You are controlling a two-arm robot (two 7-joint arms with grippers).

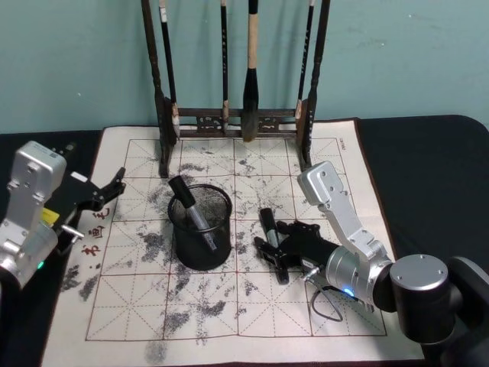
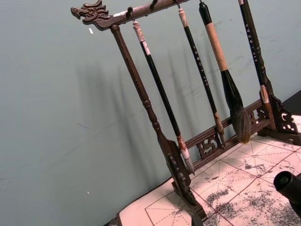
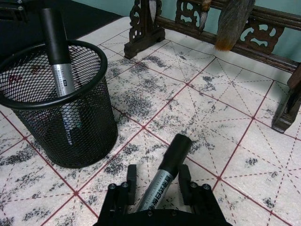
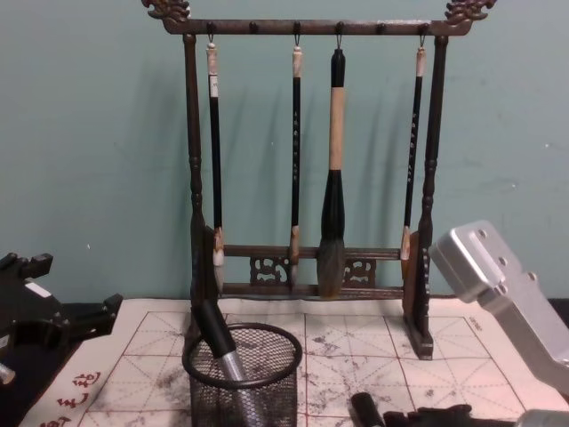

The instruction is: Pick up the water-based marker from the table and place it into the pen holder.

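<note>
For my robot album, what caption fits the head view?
Right gripper straddles the marker beside the pen holder; left gripper idles at the mat's edge.

R end effector [image 3: 158, 170] low, fingers spread; L end effector [image 1: 116, 191] likewise, idle.

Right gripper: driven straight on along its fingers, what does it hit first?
The black-and-grey marker between the right gripper's open fingers; beyond it bare white mat, then probably the dark wooden brush rack. The black wire-mesh pen holder sits off-line.
</note>
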